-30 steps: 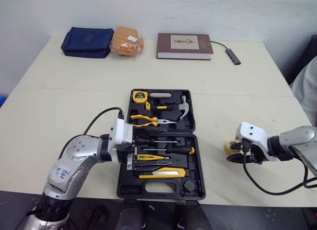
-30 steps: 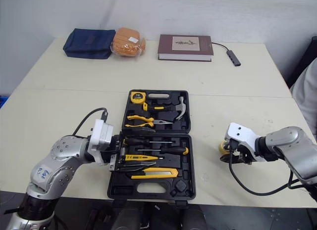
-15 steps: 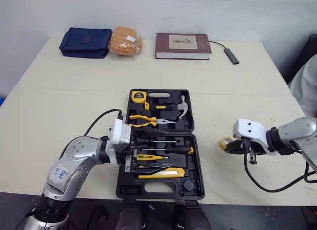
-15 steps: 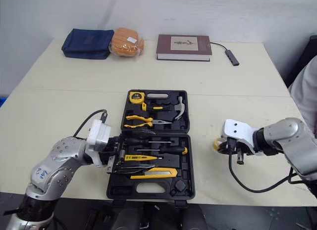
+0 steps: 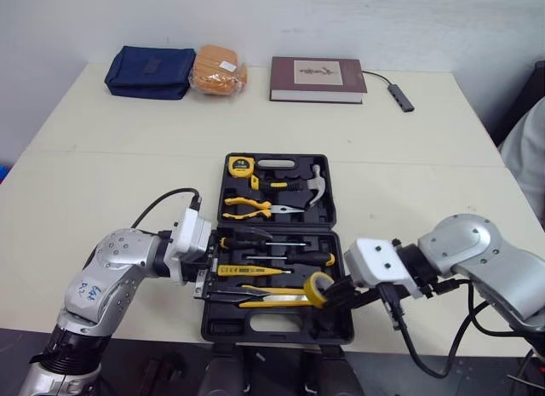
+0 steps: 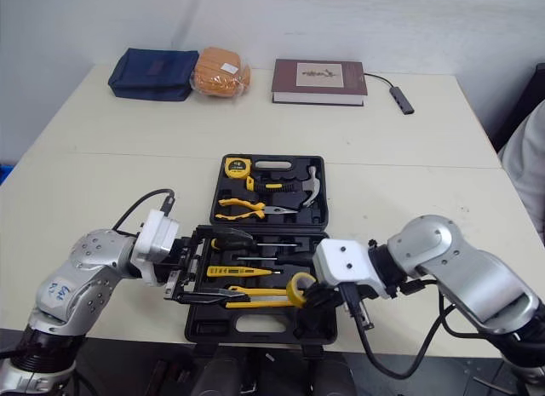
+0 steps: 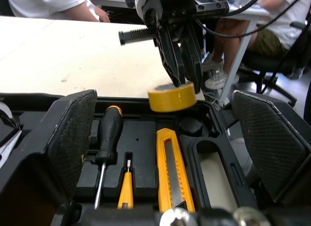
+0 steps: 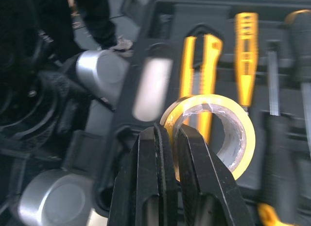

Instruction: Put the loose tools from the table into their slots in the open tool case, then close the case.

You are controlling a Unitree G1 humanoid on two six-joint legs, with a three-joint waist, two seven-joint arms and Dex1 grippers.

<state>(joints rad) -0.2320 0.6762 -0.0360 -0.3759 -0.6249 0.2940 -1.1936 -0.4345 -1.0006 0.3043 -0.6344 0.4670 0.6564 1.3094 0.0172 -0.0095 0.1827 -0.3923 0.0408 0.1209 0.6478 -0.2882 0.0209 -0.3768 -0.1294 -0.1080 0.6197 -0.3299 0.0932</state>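
The black tool case (image 5: 277, 332) lies open in the middle of the table, with a tape measure (image 5: 240, 166), a hammer (image 5: 313, 183), pliers (image 5: 247, 210), screwdrivers (image 5: 281, 243) and a yellow utility knife (image 5: 272, 301) in its slots. My right gripper (image 5: 337, 294) is shut on a yellow tape roll (image 5: 319, 287) and holds it just above the front right part of the case. In the right wrist view the fingers pinch the wall of the tape roll (image 8: 243, 138). My left gripper (image 5: 209, 264) stands open at the case's left edge, its pads (image 7: 73, 133) wide apart.
Along the far edge of the table lie a navy pouch (image 5: 150, 71), an orange bagged item (image 5: 218, 71), a brown book (image 5: 318, 79) and a cabled adapter (image 5: 400, 96). A person sits at the right edge (image 5: 532, 149).
My right gripper has carried the tape roll from the table on the right to above the case's front right part. The left gripper has drawn back slightly to the left.
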